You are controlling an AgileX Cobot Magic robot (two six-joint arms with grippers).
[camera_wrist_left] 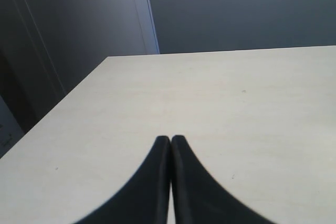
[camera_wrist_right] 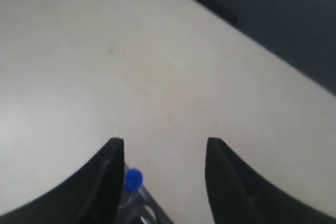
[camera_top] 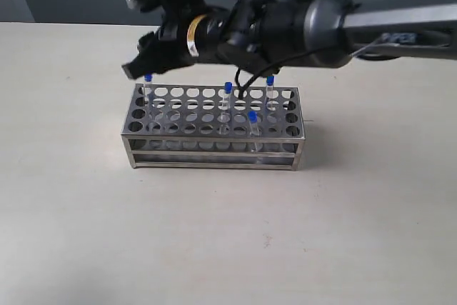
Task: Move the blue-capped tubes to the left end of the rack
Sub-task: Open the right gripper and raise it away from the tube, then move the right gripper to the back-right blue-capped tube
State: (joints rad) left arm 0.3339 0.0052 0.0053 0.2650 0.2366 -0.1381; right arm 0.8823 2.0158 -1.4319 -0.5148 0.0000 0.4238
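Closest past the open tabletop (camera_top: 228, 248): steel test-tube rack (camera_top: 214, 151), set lengthwise along the far edge, roughly midway between the left and right edges. Holds four blue-capped tubes, all upright in its holes. Leftmost tube (camera_top: 148, 85) in the back row at the end toward the left edge, so probably already where wanted. Middle tube (camera_top: 227, 94) and rightmost tube (camera_top: 270, 87) also in the back row. Front tube (camera_top: 252, 123) between those two, in a row closer to the near edge. Other holes look empty.

Reaching across from the right edge: right gripper (camera_wrist_right: 165, 145), fingers spread apart and holding nothing. Sweeping fast past the rack's left end, with the leftmost tube's cap just beside one finger. Close enough for a grasp or a release; cannot tell which.

Left gripper (camera_wrist_left: 170, 139): fingers pressed together, empty, parked over plain table away from the rack, presumably to keep clear.
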